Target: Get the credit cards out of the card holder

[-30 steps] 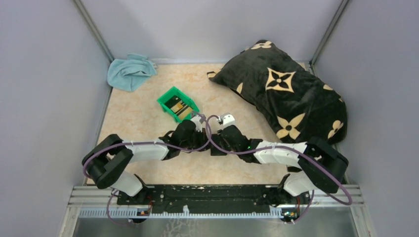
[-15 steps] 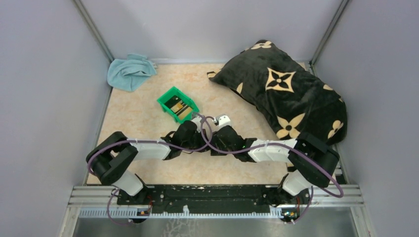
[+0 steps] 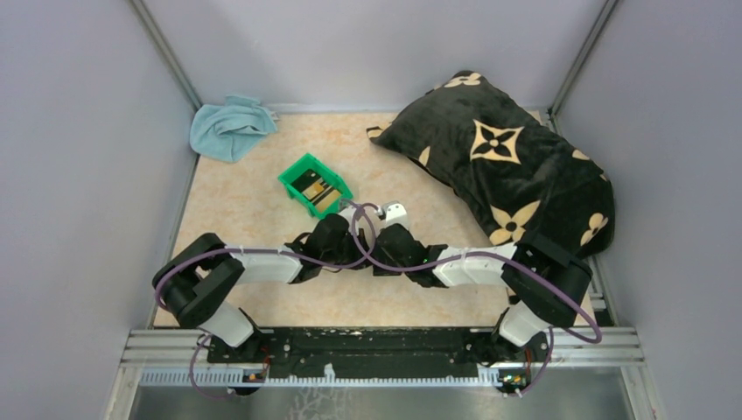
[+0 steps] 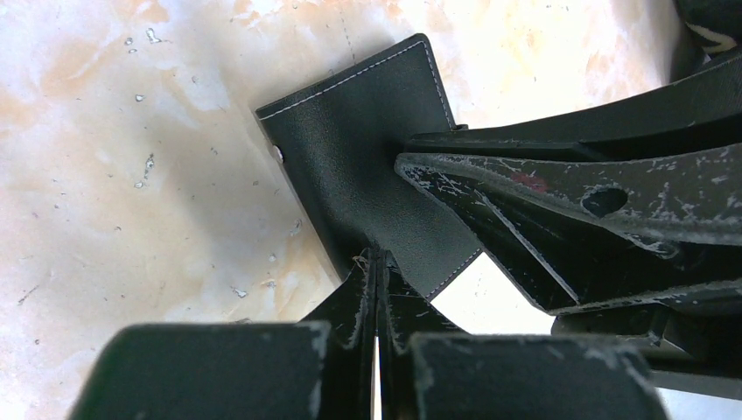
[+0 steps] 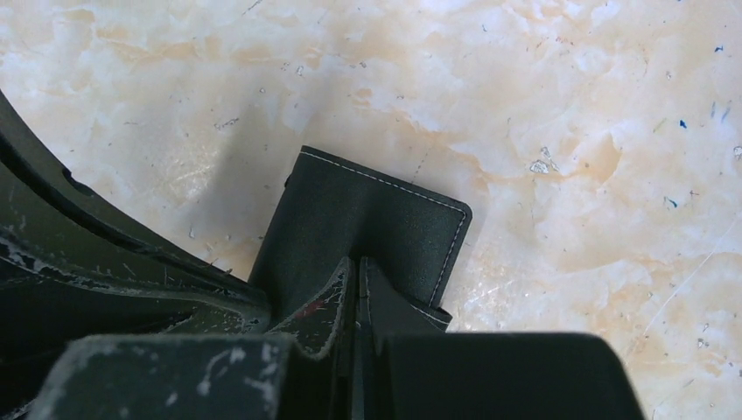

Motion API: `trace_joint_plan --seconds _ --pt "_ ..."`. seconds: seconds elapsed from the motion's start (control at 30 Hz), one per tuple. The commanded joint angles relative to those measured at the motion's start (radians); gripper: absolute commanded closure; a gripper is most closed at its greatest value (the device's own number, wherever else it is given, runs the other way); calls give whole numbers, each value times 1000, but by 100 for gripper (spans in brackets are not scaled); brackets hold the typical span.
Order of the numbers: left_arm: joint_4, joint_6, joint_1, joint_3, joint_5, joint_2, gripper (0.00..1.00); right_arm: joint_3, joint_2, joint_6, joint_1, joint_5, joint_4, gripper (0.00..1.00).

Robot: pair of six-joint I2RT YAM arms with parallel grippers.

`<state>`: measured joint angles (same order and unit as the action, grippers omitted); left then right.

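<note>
The black card holder with white stitching lies on the marbled tabletop between the two wrists. My left gripper is shut on its near edge. My right gripper is shut on a raised flap of the card holder from the opposite side; its fingers cross the left wrist view. From above, both wrists meet and hide the holder. Dark credit cards with tan markings lie in the green bin. No card shows at the holder itself.
A crumpled light-blue cloth lies in the far left corner. A large black cushion with tan flower shapes fills the far right. Grey walls close in both sides and the back.
The right gripper has closed on the holder, and the right arm's elbow has shifted left. The left arm has stayed in place, still shut.
</note>
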<state>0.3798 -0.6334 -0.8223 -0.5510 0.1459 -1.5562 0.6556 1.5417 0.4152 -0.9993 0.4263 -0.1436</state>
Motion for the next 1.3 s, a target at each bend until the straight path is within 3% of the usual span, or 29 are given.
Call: trace_joint_plan --seconds 0.0,0.27,0.57,0.7,0.77,1.13,1.27 --pt "-8 6 2 15 -15 5 100 -13 -11 60 -15 -51 42 100" --pt "-11 7 2 22 -24 20 100 -135 -261 112 89 -215 -74 100" --pt "-8 8 2 -2 -8 3 100 -154 -369 49 105 -172 35 100" --pt "2 2 2 -6 6 -1 100 -133 -329 5 89 -186 38 55" --pt "1 0 2 -4 6 0 100 -125 -304 -11 81 -193 25 45" --pt "4 -8 3 54 -15 41 100 -53 -128 -82 50 -212 25 47" --pt "13 -11 3 64 -17 43 100 -66 -98 -81 11 -178 26 54"
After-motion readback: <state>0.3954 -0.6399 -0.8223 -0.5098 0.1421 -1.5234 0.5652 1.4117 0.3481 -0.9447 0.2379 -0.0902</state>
